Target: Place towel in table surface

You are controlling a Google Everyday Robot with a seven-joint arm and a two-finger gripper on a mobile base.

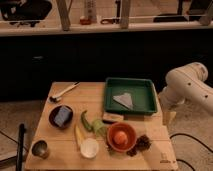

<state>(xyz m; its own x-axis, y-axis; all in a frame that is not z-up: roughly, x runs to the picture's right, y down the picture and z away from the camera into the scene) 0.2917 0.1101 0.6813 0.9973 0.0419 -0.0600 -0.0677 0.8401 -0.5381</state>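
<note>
While I am watching through the single camera, the pale grey folded cloth towel (123, 100) is lying inside the green rectangular plastic tray (150, 97), at the back right of the light wooden table (155, 132). The white robot arm (192, 85) is bending down at the table's right edge, its gripper (167, 111) hanging just beside the tray, apart from the towel; whether it is open or closed I cannot tell. An orange round bowl (131, 134) is standing in front of the tray.

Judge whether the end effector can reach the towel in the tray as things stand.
Probably yes: the end effector sits close beside the tray, and the towel lies uncovered inside it with nothing above.
</note>
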